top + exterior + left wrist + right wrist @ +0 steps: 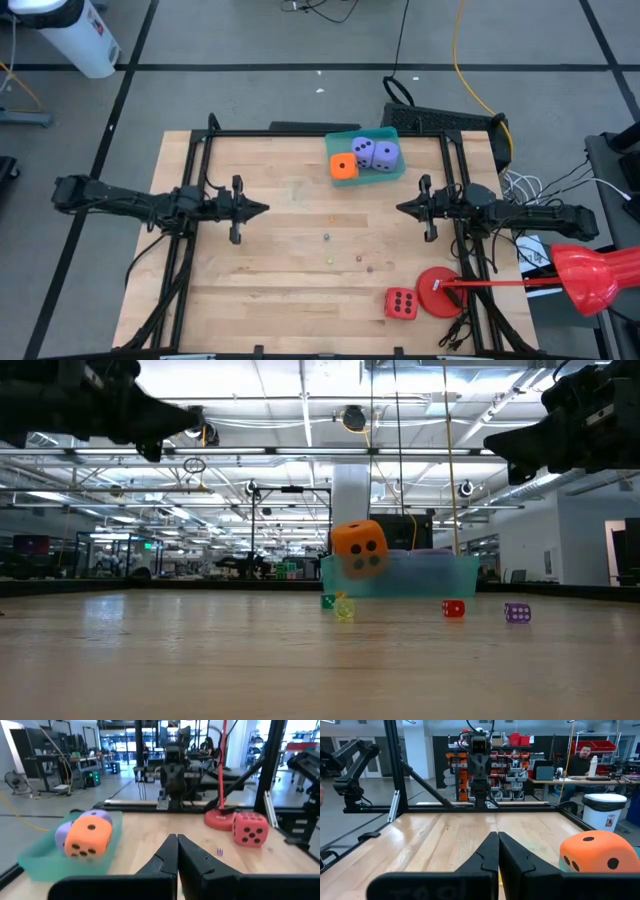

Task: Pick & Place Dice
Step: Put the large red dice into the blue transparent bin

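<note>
A teal tray (398,172) stands at the table's far edge. Two lavender dice (364,149) (386,155) lie inside it. The orange die (343,167) sits tilted at the tray's near-left corner, over the rim (358,548). The red die (401,303) rests on the table near its near-right corner, beside a flat red disc (438,292). My left gripper (262,208) hovers shut over the table's left-centre, pointing right. My right gripper (402,208) hovers shut at right-centre, pointing left. Both hang well above the wood and touch nothing.
Several tiny coloured dice (331,259) lie scattered on the wood between the grippers and the near edge. A red rod runs from the disc off the table's right side to a red object (590,275). A black frame rail (320,133) borders the table.
</note>
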You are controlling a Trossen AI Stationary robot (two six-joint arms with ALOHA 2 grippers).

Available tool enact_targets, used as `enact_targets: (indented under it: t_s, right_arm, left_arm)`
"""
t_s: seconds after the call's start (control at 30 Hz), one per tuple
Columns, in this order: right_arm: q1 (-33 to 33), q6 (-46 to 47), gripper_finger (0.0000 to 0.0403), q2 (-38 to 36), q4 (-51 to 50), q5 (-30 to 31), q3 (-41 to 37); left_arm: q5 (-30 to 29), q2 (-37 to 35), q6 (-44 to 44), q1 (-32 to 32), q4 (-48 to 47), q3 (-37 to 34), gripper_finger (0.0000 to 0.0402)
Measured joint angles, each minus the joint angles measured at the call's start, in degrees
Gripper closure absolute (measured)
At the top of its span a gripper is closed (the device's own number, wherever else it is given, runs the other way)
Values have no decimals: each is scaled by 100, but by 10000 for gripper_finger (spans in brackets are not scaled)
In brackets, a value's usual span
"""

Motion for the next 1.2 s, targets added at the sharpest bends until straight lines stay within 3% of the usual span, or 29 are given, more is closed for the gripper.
enact_targets:
  t_s: [0.77,1.2]
  right_arm:
    - [0,143,403,2,-18,12,0]
    - [-2,175,403,340,415,227,-1]
  left_arm:
    - [-748,-286,243,-428,-94,-199,399]
    - [-905,-283,-269,-442,-669,-199,389]
